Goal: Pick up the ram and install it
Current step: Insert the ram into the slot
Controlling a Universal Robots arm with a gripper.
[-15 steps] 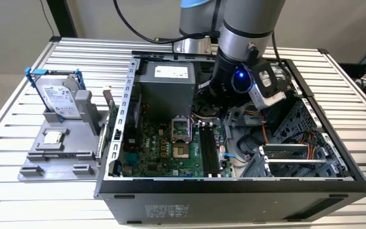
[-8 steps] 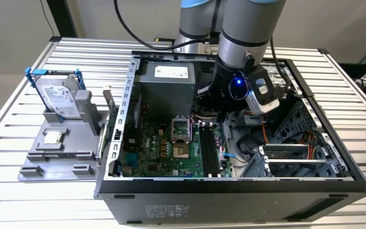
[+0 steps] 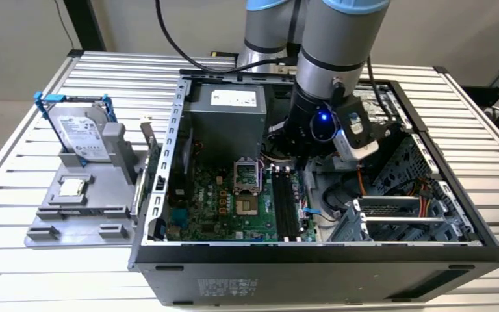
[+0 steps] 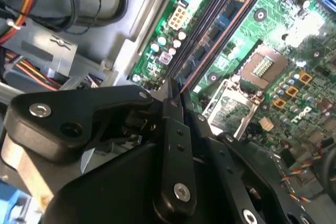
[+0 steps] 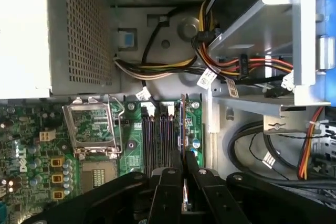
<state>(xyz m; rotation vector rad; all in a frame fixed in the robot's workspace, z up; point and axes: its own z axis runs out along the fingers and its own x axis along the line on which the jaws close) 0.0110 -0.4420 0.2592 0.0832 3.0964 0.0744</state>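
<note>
We find the gripper (image 5: 184, 174) lowered inside the open computer case (image 3: 319, 250), its fingers (image 5: 167, 192) clenched on the ram (image 5: 183, 124), which stands on edge between them and reaches along the memory slots (image 5: 160, 137) of the green motherboard (image 3: 232, 208). We judge that this edgewise hold is meant to line the thin board up with its slot; whether it is already seated we cannot tell. In the second wrist view the ram (image 4: 210, 45) runs parallel to the dark slots, just beside them. The case also holds the grey power supply (image 3: 223, 120), the empty processor socket (image 3: 247, 174) and a bundle of cables (image 5: 157, 72). On the exterior view's left, a grey fixture (image 3: 80, 214) outside the case holds a hard drive (image 3: 80, 130) upright and a small square chip (image 3: 73, 187) lying flat.
</note>
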